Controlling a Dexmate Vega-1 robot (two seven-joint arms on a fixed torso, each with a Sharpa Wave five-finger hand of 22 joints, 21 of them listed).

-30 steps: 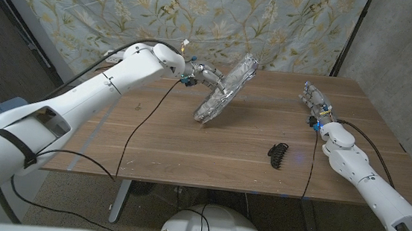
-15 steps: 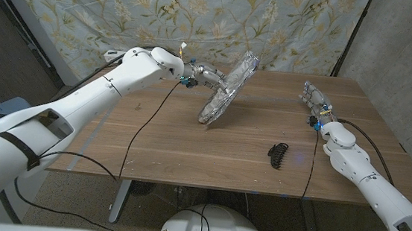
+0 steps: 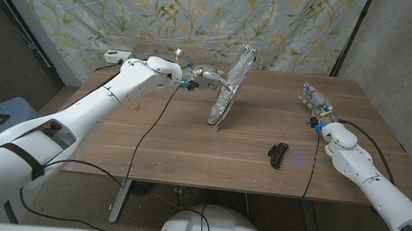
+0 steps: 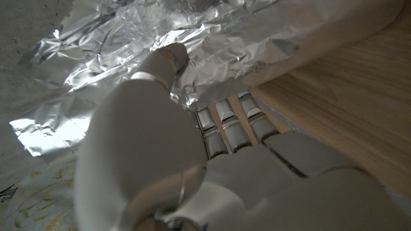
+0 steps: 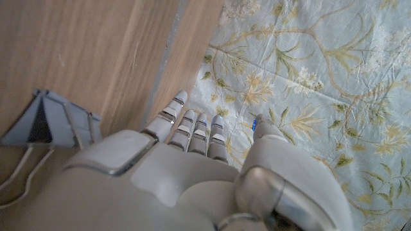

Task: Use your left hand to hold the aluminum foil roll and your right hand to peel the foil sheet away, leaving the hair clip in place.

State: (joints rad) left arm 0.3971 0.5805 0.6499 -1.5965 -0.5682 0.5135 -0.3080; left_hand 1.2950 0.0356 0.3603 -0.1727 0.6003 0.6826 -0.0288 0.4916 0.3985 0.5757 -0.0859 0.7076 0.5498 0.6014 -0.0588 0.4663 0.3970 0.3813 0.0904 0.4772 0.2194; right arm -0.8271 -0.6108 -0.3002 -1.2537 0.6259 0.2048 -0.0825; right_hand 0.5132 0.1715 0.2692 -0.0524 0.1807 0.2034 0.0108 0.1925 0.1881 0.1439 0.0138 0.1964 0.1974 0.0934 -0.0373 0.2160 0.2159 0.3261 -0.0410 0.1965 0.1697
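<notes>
Up near the desk's [image 3: 189, 140] far edge, we see our left hand [image 3: 208, 77] gripping the foil sheet [image 3: 231, 84], fingers [image 4: 225, 125] beneath, thumb on top. Our right hand [image 3: 313, 100] waits with straight fingers, holding nothing; the hair clip [image 3: 278, 154] lies toward the front-right.

A wooden table [image 3: 189, 140] is standing in the middle of the room, and its brown top is showing a plain grain. Behind it a pale blue cloth [image 3: 162, 14] with a pattern of yellow-green plants is hanging as a backdrop and is covering most of the back wall. To the right of the cloth a grey concrete wall [image 3: 406, 51] is showing. A white power strip [image 3: 112, 56] is lying at the far left edge of the table. Under the table the floor [image 3: 71, 201] is looking like beige carpet. Soft light is falling evenly on the table top.
</notes>
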